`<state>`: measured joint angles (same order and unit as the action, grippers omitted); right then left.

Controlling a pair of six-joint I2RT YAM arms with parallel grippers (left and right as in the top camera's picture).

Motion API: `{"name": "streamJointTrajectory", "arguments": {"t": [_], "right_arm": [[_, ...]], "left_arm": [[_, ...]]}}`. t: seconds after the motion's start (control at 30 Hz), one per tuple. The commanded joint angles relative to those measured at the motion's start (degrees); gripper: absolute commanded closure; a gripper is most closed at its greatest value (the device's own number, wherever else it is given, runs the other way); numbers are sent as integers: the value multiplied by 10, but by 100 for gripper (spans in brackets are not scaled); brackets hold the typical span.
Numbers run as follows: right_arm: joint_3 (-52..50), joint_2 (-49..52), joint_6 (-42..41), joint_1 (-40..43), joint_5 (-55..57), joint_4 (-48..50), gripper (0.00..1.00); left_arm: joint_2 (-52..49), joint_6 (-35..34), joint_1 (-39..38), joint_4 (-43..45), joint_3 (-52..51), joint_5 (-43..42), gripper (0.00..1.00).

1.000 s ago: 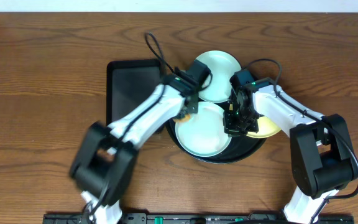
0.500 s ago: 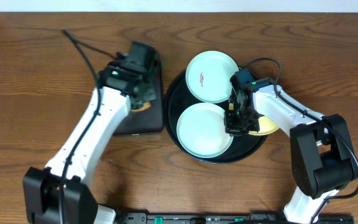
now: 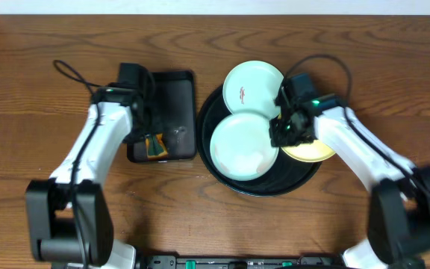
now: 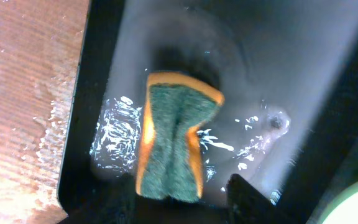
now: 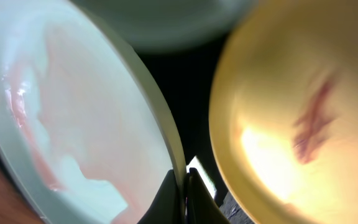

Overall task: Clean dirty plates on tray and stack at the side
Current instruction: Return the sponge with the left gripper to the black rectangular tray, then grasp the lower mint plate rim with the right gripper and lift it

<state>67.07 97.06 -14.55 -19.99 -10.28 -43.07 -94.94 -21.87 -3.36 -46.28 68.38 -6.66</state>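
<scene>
On the round black tray (image 3: 226, 181) lie three plates. My right gripper (image 3: 284, 133) is shut on the right rim of the front mint plate (image 3: 241, 146), which has a reddish smear. The wrist view shows both fingers (image 5: 168, 200) pinching that rim (image 5: 166, 137). Beside it lies the yellow plate (image 3: 312, 152), with a reddish smear (image 5: 312, 118). The rear mint plate (image 3: 254, 82) has a small smear too. My left gripper (image 3: 149, 138) hangs open over a green and orange sponge (image 4: 173, 143), which lies loose between the spread fingers.
The sponge rests on a smaller rectangular black tray (image 3: 174, 93) left of the round one, whose wet surface (image 4: 291, 62) holds droplets. Brown wooden table (image 3: 43, 75) surrounds both trays. Arm cables loop above each wrist.
My left arm swung from the round tray to the rectangular tray with the sponge, then opened and let it go. My right gripper keeps its grip, and the plate has shifted slightly towards the back.
</scene>
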Motion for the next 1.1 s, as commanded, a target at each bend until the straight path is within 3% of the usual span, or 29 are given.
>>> {"name": "streamJointTrajectory", "arguments": {"t": [0.0,0.17,0.43,0.63,0.87,1.07], "right_arm": [[4,-72,56,-18,15,28,99],[4,-112,71,-38,41,106,99],[4,-80,55,-73,46,260,99],[4,-25,156,-101,135,379,99],[4,-30,212,-101,134,387,99],[4,-66,238,-116,164,318,99]], "left_arm": [[49,14,20,-7,19,-75,42],[116,24,34,-35,19,-77,40],[247,32,37,-77,19,-77,35],[329,47,37,-105,19,-77,32],[383,47,37,-131,19,-57,29],[385,47,37,-131,19,-52,28]]}}
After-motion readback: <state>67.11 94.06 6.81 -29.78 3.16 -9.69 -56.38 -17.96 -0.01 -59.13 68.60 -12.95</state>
